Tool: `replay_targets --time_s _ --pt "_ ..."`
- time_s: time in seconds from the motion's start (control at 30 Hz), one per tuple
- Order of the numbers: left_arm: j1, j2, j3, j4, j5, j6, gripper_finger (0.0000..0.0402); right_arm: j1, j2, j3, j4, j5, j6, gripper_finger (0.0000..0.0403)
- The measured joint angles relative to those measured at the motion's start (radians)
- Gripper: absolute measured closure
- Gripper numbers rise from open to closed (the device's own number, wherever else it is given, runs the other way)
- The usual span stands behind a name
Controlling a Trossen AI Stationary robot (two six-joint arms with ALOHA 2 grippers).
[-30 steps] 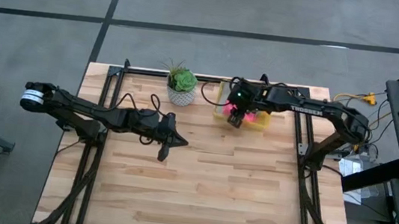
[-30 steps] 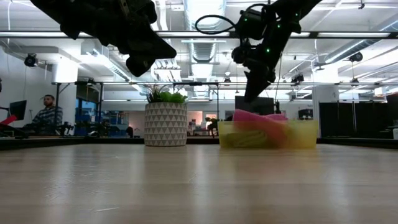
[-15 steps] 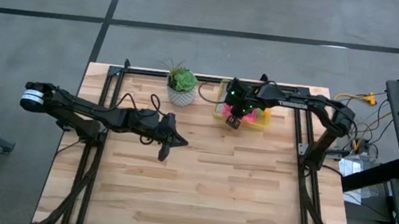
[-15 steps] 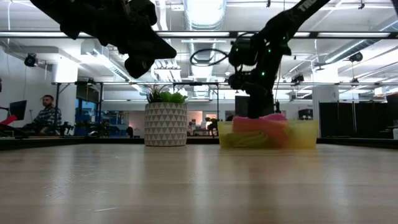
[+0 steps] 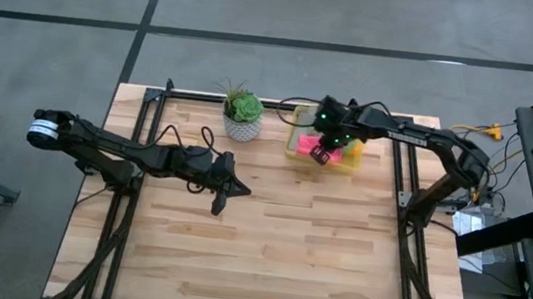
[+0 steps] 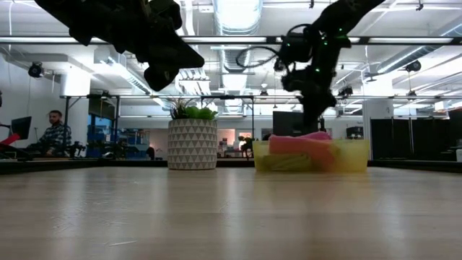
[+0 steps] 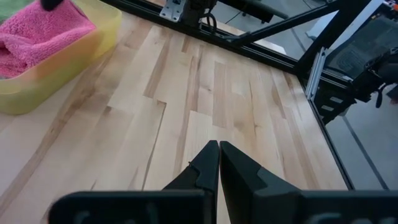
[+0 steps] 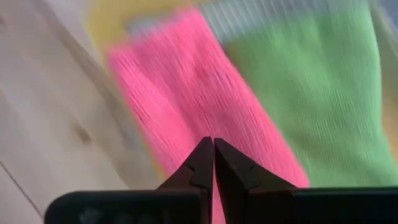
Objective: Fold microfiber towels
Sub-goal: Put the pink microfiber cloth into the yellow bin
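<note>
While the hot pink towel [image 8: 186, 99] is lying heaped beside the green towel [image 8: 305, 93] in the yellow bin [image 5: 350, 166] at the table's [image 5: 265, 250] far edge, you are pressing the right gripper's [image 5: 321, 154] clenched fingers onto it. It is likely soft and light; pinch an edge fold. The left gripper [image 7: 217, 163] is idling, clenched empty.

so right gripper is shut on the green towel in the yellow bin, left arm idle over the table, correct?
Not quite: the right gripper is shut empty over the pink towel, not the green towel beside it, as the right wrist view shows. Yellow bin and idle left gripper are right.
</note>
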Motion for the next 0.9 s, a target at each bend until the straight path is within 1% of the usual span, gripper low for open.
replay_targets --time_s 0.07,0.13,0.2,0.3,0.4,0.5,0.53,0.6,0.67,0.8,0.9 --pt "0.0 0.0 0.0 0.0 0.0 0.0 0.0402 -0.016 -0.011 -0.013 -0.065 0.01 0.04 0.0394" --pt "0.0 0.0 0.0 0.0 0.0 0.0 0.0402 -0.031 -0.015 -0.033 -0.102 0.056 0.068 0.0394" --pt "0.0 0.0 0.0 0.001 0.0 0.0 0.0402 -0.045 -0.014 -0.057 -0.097 0.101 0.072 0.0394" --pt "0.0 0.0 0.0 0.001 -0.001 0.0 0.0402 -0.074 0.0 -0.079 -0.047 0.103 0.071 0.0394" --pt "0.0 0.0 0.0 0.001 -0.001 0.001 0.0402 -0.097 0.01 -0.083 -0.051 0.105 0.089 0.0394" --pt "0.0 0.0 0.0 0.001 -0.004 0.002 0.0402 -0.102 -0.044 -0.078 -0.052 0.105 0.114 0.0394" --pt "0.0 0.0 0.0 0.001 -0.023 0.002 0.0402 -0.101 -0.075 -0.077 -0.052 0.105 0.123 0.0394" --pt "0.0 0.0 0.0 -0.001 -0.1 0.0 0.0402 -0.095 -0.14 -0.089 -0.057 0.099 0.163 0.0394" --pt "0.001 0.0 0.0 -0.001 -0.164 0.001 0.0402 -0.089 -0.207 -0.118 -0.058 0.048 0.22 0.0394" --pt "0.01 0.0 0.0 -0.001 -0.241 0.008 0.0402 -0.066 -0.327 -0.227 -0.006 -0.128 0.343 0.0394" --pt "0.01 0.0 0.0 -0.001 -0.268 0.008 0.0402 -0.038 -0.375 -0.333 0.029 -0.193 0.421 0.0394"
